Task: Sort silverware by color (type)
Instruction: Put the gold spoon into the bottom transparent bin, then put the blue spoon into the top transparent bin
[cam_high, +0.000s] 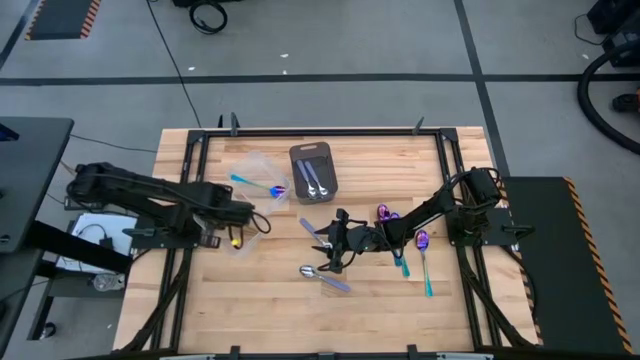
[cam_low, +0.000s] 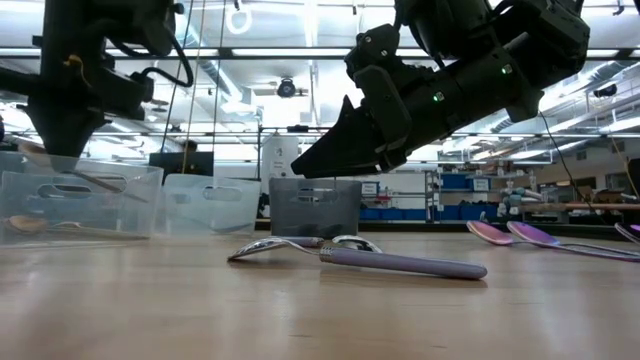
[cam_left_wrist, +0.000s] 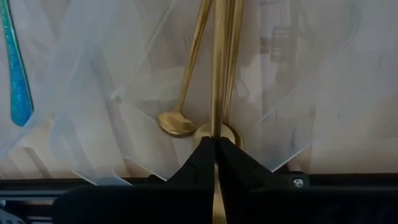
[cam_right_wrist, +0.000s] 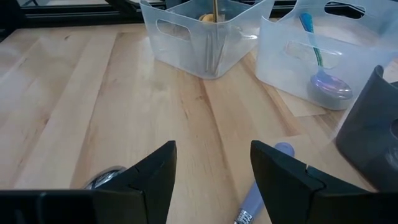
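Note:
My left gripper (cam_high: 258, 221) (cam_left_wrist: 216, 148) points down into a clear tub (cam_left_wrist: 93, 124) at the table's left and is shut on a gold spoon (cam_left_wrist: 217, 74). Another gold spoon (cam_left_wrist: 176, 122) lies in that tub. My right gripper (cam_high: 336, 246) (cam_right_wrist: 211, 168) (cam_low: 335, 150) is open and hovers mid-table, just above a silver spoon with a lavender handle (cam_high: 325, 276) (cam_low: 355, 256) that lies flat on the wood. A second lavender-handled spoon (cam_high: 309, 228) lies beside it. Purple-bowled, teal-handled spoons (cam_high: 421, 243) lie to the right. An iridescent spoon (cam_right_wrist: 323, 81) sits in a second tub. My left gripper pinches the gold spoon's handle (cam_left_wrist: 217, 127) between its two shut fingers, coming from above and pointing down into the tub. The handle runs at a slant across the fingers, not along them. Whether the spoon's lower end rests on the tub floor I cannot tell.
A dark grey tray (cam_high: 327, 186) (cam_low: 315, 205) with silver spoons stands at the far middle of the table. The two clear tubs (cam_right_wrist: 205, 43) (cam_right_wrist: 339, 56) stand side by side left of it. Bare wood lies along the near edge (cam_high: 250, 310).

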